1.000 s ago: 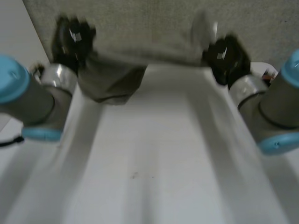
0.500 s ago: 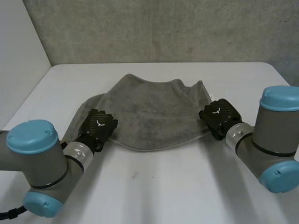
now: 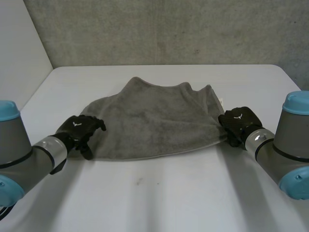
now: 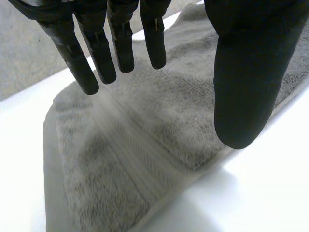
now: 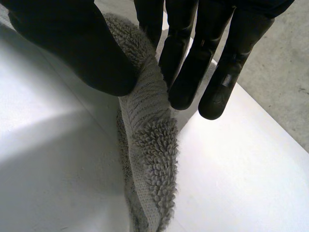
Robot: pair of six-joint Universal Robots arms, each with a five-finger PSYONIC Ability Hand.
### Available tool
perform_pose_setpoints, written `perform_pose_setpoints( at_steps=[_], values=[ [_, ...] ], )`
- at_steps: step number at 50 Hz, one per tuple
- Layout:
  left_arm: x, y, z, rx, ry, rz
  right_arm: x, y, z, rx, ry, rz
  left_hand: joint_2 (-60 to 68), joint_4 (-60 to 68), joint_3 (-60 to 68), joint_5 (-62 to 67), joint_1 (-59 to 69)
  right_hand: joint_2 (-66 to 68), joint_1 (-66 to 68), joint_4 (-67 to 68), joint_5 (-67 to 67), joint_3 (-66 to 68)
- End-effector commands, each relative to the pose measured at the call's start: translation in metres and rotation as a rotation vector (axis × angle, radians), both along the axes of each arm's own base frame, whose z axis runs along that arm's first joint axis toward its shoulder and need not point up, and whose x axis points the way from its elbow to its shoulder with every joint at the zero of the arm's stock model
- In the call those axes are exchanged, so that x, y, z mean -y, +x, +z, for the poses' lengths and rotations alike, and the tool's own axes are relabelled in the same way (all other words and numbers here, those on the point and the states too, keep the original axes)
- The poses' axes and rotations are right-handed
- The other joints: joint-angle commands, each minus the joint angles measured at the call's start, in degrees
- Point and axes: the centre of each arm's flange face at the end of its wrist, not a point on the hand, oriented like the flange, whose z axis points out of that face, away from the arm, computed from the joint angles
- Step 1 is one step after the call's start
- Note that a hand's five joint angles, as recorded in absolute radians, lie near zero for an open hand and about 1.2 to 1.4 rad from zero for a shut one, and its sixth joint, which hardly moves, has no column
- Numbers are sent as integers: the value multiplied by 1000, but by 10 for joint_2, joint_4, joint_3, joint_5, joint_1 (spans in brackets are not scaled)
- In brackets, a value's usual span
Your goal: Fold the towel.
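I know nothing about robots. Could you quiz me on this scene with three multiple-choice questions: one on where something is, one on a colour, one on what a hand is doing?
1. Where does the towel lie?
A) on the white table
B) on the floor
C) in a basket

2. What colour is the towel?
A) red
B) grey
C) blue

3. What is the right hand doing?
A) pointing at the wall
B) lying flat on bare table
C) pinching the towel's edge

Answers:
1. A, as the towel is spread on the tabletop.
2. B, as it looks grey in every view.
3. C, as the right wrist view shows the edge caught between thumb and fingers. The left hand is open over the towel's other end.
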Motion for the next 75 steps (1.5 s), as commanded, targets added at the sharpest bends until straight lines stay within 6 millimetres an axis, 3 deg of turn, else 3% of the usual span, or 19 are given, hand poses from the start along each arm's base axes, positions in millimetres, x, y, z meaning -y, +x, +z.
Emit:
perform_pose_setpoints(
  at_steps=[1, 6, 15, 29, 54, 58, 65, 75],
  values=[
    [5, 19, -7, 2, 37, 52, 3, -1, -2, -2, 1, -7, 41, 43, 41, 43, 37, 125, 251, 116, 129, 118],
    [17, 38, -9, 2, 32, 112, 9, -7, -4, -3, 2, -25, 61, 63, 61, 63, 57, 125, 251, 116, 129, 118],
    [21, 43, -15, 21, 9, 124, 9, -7, -8, -8, 11, -24, 56, 58, 56, 58, 52, 125, 251, 116, 129, 118],
    [17, 43, -25, 81, 15, 96, 9, -7, -9, -9, 12, -25, 53, 54, 52, 54, 49, 125, 251, 116, 129, 118],
    [46, 37, -36, 81, -66, 88, 8, -7, -10, -13, 16, -23, 98, 100, 98, 100, 94, 125, 251, 116, 129, 118],
    [47, 38, -36, 83, -63, 88, 7, -7, -11, -14, 17, -23, 115, 117, 115, 117, 111, 125, 251, 116, 129, 118],
    [44, 38, -35, 85, -57, 85, 8, -6, -10, -13, 16, -21, 315, 316, 315, 317, 311, 125, 251, 116, 129, 118],
    [19, 41, -10, 75, -55, 91, 7, -6, -10, -13, 16, -20, 213, 214, 212, 214, 209, 125, 251, 116, 129, 118]
  ],
)
